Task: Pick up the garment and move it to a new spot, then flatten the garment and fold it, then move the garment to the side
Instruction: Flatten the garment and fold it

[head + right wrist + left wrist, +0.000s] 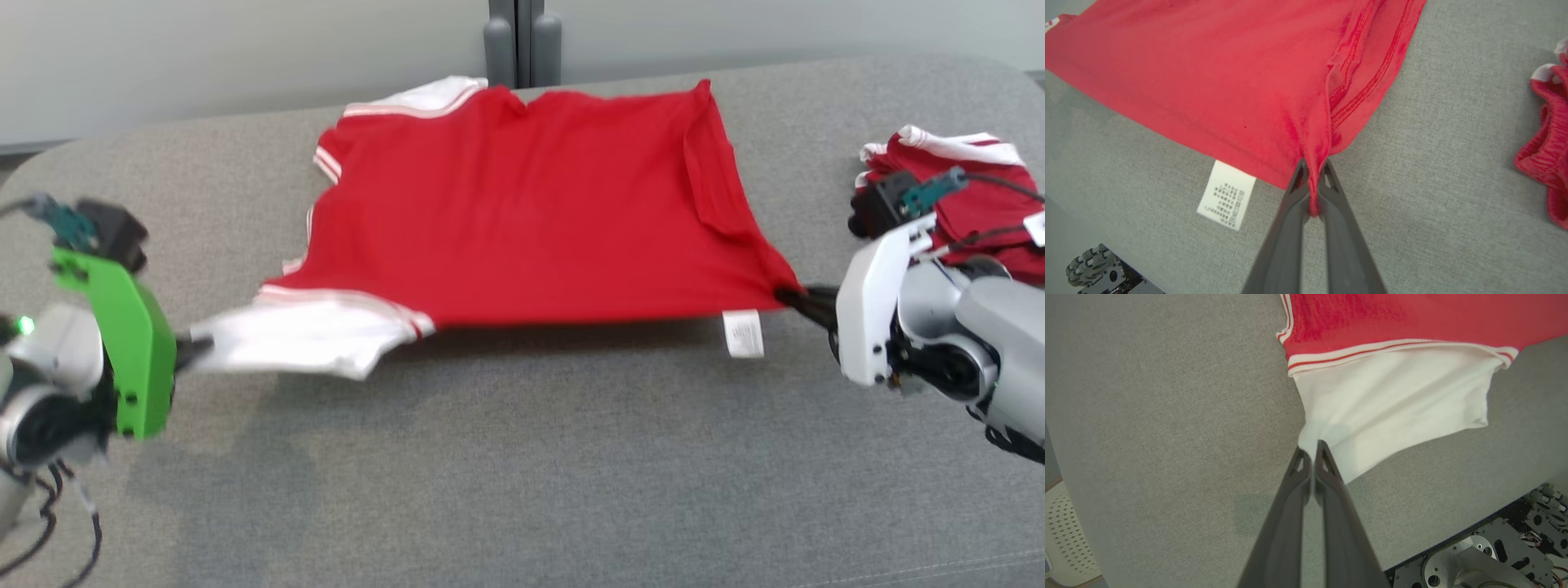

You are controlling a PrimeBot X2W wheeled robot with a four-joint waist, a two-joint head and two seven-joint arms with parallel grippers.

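The garment [522, 204] is a red shirt with white, red-striped sleeves, spread across the grey cushioned surface [522, 457]. My left gripper [196, 347] is shut on the tip of the near white sleeve [1392, 396], at the left. In the left wrist view my left gripper [1311, 446] pinches that sleeve's corner. My right gripper [796, 298] is shut on the garment's near right hem corner; the right wrist view shows red cloth bunched between the fingers of that gripper [1312, 163]. The near edge hangs stretched between both grippers, slightly off the surface. A white care label [1227, 194] dangles from the near side edge.
A second red and white garment [971, 196] lies folded at the far right of the surface, behind my right arm. A grey post [522, 41] stands behind the surface's far edge. The robot's base [1486, 555] shows below the near edge.
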